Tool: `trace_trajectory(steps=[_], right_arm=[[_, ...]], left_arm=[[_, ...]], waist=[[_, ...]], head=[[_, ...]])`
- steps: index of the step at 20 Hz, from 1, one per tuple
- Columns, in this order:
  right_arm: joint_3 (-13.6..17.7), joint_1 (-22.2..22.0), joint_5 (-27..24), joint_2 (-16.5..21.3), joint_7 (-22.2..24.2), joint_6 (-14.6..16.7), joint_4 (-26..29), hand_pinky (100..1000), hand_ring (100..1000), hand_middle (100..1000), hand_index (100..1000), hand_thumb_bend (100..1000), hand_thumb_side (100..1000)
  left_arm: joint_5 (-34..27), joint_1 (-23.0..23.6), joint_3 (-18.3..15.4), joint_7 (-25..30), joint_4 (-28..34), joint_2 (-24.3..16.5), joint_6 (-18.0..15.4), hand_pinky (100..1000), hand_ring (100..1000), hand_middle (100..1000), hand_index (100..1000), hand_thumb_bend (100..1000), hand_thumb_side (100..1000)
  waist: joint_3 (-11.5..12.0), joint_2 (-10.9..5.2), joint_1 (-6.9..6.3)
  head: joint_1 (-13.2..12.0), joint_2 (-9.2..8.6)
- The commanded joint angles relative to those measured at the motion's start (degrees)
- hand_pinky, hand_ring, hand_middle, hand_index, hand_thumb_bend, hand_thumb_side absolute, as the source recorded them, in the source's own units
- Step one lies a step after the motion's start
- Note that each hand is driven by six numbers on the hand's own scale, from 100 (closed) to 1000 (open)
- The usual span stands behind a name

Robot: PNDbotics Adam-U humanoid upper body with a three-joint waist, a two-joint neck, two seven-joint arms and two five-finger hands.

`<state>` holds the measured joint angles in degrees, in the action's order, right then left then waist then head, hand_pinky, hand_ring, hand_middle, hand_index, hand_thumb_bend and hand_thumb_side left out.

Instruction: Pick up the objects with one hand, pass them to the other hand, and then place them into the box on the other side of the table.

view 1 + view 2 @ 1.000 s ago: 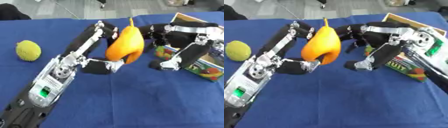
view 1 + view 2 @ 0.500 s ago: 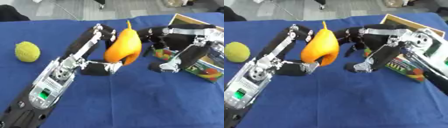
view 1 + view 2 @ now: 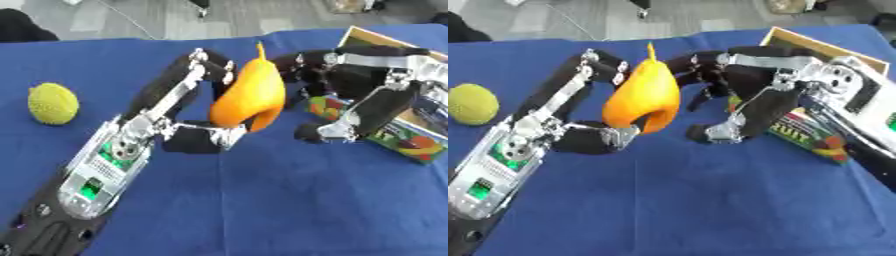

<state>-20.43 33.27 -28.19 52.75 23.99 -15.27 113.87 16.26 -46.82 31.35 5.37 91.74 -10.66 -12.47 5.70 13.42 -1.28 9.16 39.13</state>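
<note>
Above the middle of the blue bench point(image 3: 262, 200), the left hand point(image 3: 206, 107) grips an orange pear point(image 3: 248, 97) while the right hand point(image 3: 750, 92) curls beside it unclosed; an early release could drop it short of the box point(image 3: 407, 125) at right.

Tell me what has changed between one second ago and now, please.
Very little. The left hand still holds the orange pear upright above the blue table, and the right hand stays open just beside it, perhaps slightly nearer. The yellow-green fruit and the box have not moved.
</note>
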Motion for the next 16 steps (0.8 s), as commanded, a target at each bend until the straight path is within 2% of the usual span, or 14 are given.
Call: trace_trajectory(steps=[1,7,16], right_arm=[[1.0,0.8,-0.5,1.3,-1.7,-0.4,0.7,792,1000,1000,1000,341,100],[0.9,1.0,-0.7,1.3,-2.9,-0.8,0.7,789,1000,1000,1000,326,108],[0.6,1.5,-1.6,1.2,-1.8,-1.3,0.7,787,1000,1000,1000,328,102]], left_arm=[[-0.5,-1.2,0.1,0.4,1.5,0.0,-0.3,368,389,327,348,100,100],[-1.1,-1.4,0.5,1.3,2.2,0.0,-0.1,368,389,327,348,100,100],[-0.7,-1.9,1.2,2.2,0.6,1.2,-0.1,367,389,327,348,100,100]], waist=[[0.1,0.04,0.91],[0.1,0.05,0.94],[0.0,0.06,1.06]], head=[[0.2,-0.82],[0.4,-0.87],[0.4,-0.99]])
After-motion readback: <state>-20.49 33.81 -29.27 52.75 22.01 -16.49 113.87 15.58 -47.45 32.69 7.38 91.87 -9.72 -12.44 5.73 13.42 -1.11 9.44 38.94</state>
